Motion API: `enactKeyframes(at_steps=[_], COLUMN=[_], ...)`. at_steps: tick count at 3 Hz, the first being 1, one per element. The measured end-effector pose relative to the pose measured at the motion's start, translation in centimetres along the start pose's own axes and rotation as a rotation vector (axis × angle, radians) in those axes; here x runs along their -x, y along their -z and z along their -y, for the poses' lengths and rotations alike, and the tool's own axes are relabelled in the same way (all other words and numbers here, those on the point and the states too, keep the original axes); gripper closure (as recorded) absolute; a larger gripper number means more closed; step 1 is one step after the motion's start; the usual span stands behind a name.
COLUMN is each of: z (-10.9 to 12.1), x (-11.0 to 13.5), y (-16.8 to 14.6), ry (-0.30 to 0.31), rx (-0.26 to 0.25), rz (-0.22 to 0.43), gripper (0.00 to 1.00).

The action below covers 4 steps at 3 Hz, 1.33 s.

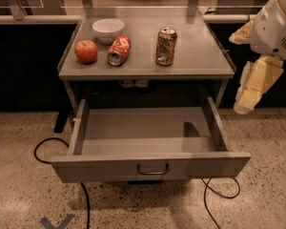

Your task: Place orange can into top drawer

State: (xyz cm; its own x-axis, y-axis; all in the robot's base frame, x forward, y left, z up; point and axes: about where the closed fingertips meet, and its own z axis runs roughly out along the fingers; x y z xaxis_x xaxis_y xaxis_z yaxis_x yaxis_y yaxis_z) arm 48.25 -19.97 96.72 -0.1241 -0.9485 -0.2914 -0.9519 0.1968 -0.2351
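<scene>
Just left of the orange can (166, 46) lay a red can (119, 50); the orange can stood upright above the open top drawer (148, 132). Well right of it hung the gripper (250, 92), open and probably empty. It needed a mid-body grasp from the right.

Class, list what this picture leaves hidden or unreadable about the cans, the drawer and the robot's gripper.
Gripper, hanging right of the table: arm cut off by the camera view's right edge.
Orange can, upright on the table: lettering too small to read.
Top drawer, open: nearest strip of floor hidden by its own front.
Pale things under the table's top: too shadowed to identify.
</scene>
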Motion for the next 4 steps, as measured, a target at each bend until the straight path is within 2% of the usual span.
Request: enactKeyframes(at_steps=[1, 2, 3, 4], z=[3.6, 6.3, 6.7, 6.9], x=[2.3, 4.2, 4.5, 4.3], y=[-1.5, -1.2, -1.1, -1.6], ry=[0.057, 0.044, 0.044, 0.010], rx=[-0.042, -0.124, -0.141, -0.104], rz=[0.085, 0.190, 0.200, 0.263], gripper=[0.00, 0.00, 0.00, 0.00])
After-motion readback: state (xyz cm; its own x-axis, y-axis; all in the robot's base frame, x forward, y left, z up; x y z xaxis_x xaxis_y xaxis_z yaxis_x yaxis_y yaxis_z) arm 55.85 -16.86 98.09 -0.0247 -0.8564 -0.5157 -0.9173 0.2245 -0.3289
